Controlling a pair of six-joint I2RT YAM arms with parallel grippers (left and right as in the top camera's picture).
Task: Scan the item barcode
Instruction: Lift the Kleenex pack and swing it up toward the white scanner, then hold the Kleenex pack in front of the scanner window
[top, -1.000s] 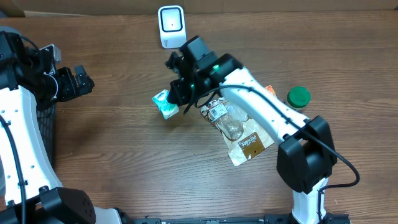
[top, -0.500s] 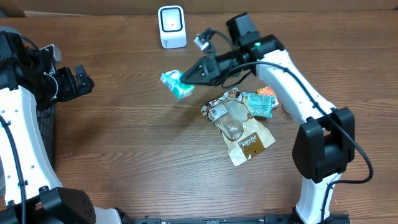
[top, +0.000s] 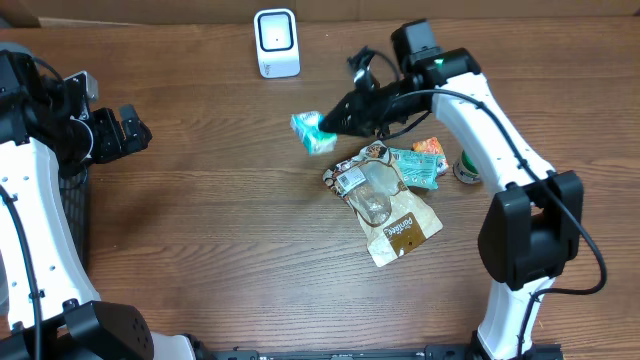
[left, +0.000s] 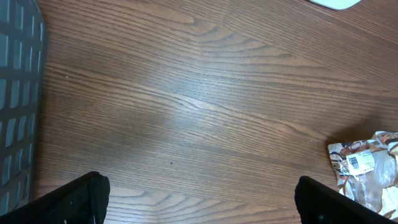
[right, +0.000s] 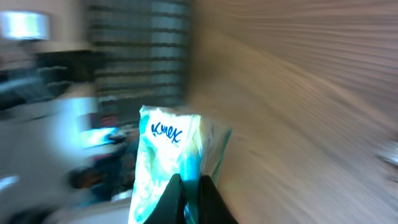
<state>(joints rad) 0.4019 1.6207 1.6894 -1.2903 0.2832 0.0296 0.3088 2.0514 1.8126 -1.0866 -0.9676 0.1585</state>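
1. The teal tissue pack (top: 313, 131) hangs pinched by one edge at the tip of the right end effector (top: 331, 124), sticking out to its left in the overhead view.
2. That end effector's fingers (right: 176, 198) are clamped together on the pack's lower edge; the wrist view is blurred, with blue lettering on the pack's face.
3. The pack sits between the white scanner (top: 275, 42) and a brown pouch (top: 388, 205), apart from both.
4. A teal packet (top: 415, 166) and an orange packet (top: 430, 147) lie by the pouch on the counter (top: 220, 240).
5. The left end effector (top: 125, 128) is well apart at the left edge, fingers spread wide, holding nothing.
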